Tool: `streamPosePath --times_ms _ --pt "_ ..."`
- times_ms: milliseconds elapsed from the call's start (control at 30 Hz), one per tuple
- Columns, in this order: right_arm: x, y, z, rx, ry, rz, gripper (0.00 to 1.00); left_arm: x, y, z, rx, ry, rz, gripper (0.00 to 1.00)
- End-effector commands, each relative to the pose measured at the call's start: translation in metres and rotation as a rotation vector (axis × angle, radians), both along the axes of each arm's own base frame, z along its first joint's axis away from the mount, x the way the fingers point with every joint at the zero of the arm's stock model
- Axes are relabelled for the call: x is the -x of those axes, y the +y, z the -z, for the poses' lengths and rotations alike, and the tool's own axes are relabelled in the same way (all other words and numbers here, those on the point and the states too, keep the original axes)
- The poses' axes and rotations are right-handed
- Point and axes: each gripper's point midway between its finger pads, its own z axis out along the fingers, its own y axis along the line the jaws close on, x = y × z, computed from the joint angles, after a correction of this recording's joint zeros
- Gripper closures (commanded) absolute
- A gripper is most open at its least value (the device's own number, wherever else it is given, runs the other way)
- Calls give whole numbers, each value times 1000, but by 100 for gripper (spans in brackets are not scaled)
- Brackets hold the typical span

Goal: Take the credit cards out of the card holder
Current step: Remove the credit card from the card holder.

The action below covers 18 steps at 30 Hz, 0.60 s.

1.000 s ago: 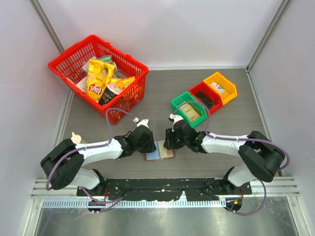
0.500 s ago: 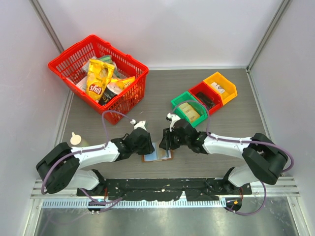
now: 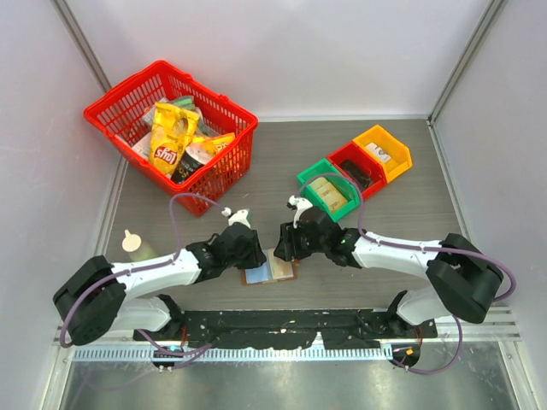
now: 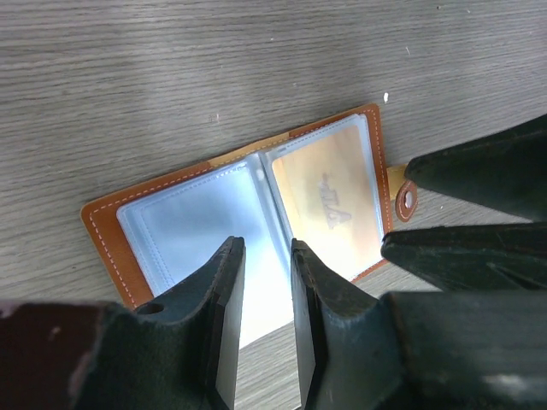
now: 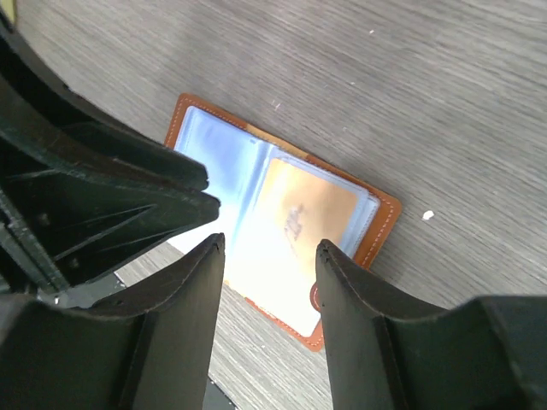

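Left wrist view first: the card holder (image 4: 171, 231) lies open flat on the counter (image 4: 171, 77), between the two arms, with one tan credit card (image 4: 332, 195) tucked in its right-hand clear sleeve (image 4: 286, 166). The left claw (image 4: 264, 249) hovers over the middle fold, fingers a narrow slit apart, gripping nothing; whether it touches, I cannot tell. The right claw (image 5: 269, 248) hangs above the card side, spread wide and empty. The risk as I read it: the card lies flush under slick plastic, so a fingertip could skid off. It could also drag the whole holder across the counter if nothing pins it. Pinch too deep and the sleeve lifts with the card.
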Motion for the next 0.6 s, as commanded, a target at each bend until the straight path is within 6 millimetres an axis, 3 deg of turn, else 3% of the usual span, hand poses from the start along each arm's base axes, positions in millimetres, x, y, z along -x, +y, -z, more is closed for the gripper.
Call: streamPosePath --times_ms 0,100,300,433,567 --pt "-24 -10 -19 67 -95 122 47 -3 5 -16 11 -41 -27 69" --pt "-26 -12 -17 91 -106 131 46 -4 17 -22 -25 -66 -43 68" --pt "-21 7 -10 56 -75 86 46 -2 37 -15 -148 -62 -43 59" --pt "-23 11 0 76 -61 79 46 0 39 -7 -177 -42 -34 49" --pt "-25 10 11 112 -52 92 46 1 37 2 -187 -26 -23 46"
